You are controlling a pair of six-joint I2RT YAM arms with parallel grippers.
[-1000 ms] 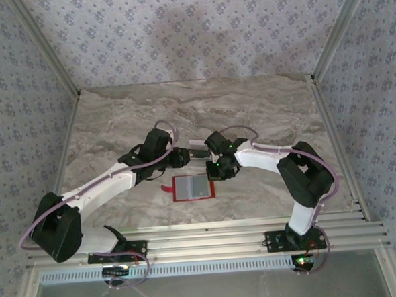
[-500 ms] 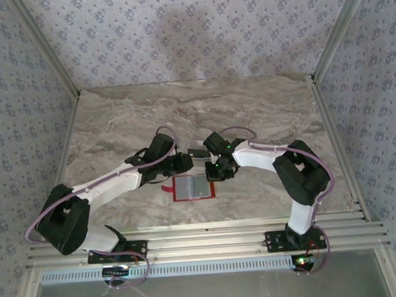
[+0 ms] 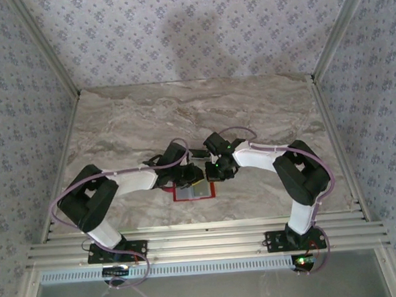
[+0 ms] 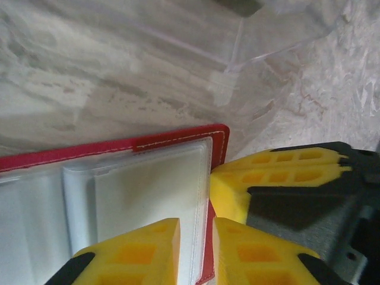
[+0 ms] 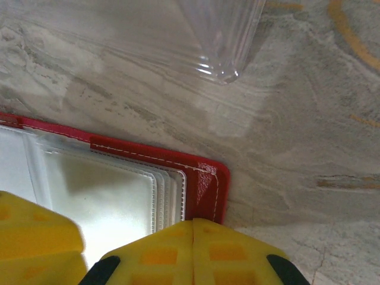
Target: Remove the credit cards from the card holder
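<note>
On the grey-veined marble table (image 3: 263,111), not far from the arms' bases, the small flat red card holder (image 3: 194,198) lies open with its clear pockets facing up. It is in the same place as one second ago. The thin pale credit cards (image 4: 148,196) appear to sit inside these pockets, but a dark one already lies in the clear box behind the holder.

What has changed is the left arm. It has swung in from the left, and the left gripper (image 3: 185,176) is now over the holder's far edge, just beside the right gripper (image 3: 213,173). In the left wrist view its yellow fingers (image 4: 136,252) have come close together, with only a narrow gap over the pocket's edge and the red rim (image 4: 119,148). I cannot tell whether they already pinch a card or a sleeve.

The right gripper (image 5: 193,222) has hardly moved. Its fingers are pressed together at the holder's red corner (image 5: 202,178), beside the stacked pockets (image 5: 113,202).

I judge that the right arm steadies the holder while the left one comes back for another card.
</note>
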